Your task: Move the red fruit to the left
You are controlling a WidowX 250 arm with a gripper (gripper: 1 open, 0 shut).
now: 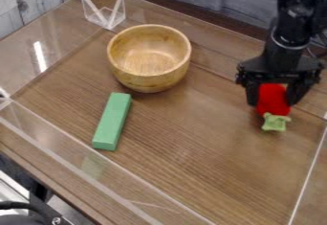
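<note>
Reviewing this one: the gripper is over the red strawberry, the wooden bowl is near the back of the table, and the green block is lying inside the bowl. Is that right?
Not quite: the camera view shows the green block lying on the table, outside the wooden bowl. The rest stands.

Bowl and green block on my bench

Toward the far side of my bench (179, 162) I see a round wooden bowl (149, 58), upright, its open top facing up. Nearer me lies a long green block (113, 122), apart from the bowl and slightly slanted. Beyond the bowl, near the far edge, stands a clear, angular object (103, 11)
</note>
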